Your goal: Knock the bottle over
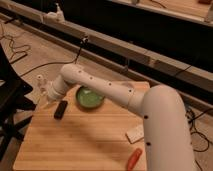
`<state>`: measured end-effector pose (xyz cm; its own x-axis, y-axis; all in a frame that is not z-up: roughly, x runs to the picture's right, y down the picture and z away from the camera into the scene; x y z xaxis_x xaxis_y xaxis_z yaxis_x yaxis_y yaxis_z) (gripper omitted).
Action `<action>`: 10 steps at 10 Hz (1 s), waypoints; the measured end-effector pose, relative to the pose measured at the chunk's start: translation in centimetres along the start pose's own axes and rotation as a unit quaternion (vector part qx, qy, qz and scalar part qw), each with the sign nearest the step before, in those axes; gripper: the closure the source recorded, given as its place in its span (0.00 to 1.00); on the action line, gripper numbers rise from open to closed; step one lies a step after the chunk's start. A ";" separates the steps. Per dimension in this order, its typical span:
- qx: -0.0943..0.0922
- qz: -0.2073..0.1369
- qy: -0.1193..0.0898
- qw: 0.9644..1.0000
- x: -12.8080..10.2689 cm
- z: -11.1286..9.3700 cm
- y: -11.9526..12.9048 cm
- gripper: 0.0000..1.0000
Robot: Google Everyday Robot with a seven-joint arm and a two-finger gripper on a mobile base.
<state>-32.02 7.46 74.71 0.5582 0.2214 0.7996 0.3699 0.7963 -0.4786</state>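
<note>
The bottle (39,83) is small, whitish and capped. It stands upright at the far left corner of the wooden table (85,142). My gripper (47,96) is at the end of the white arm (100,87), well above the table's left edge. It is just right of and in front of the bottle, very close to it. I cannot tell whether it touches the bottle. The wider white cup is hidden behind the arm.
A green bowl (90,98) sits at the back centre, partly under the arm. A black flat object (60,109) lies beside the gripper. A pale block (135,133) and an orange-red item (134,158) lie at the front right. A dark chair (10,95) stands left of the table.
</note>
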 end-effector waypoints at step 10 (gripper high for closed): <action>0.016 0.028 -0.027 0.999 0.3 3.1 -3.8 1.00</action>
<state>-35.52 6.29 77.91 0.5370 0.2952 0.7902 0.3145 0.7992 -0.5123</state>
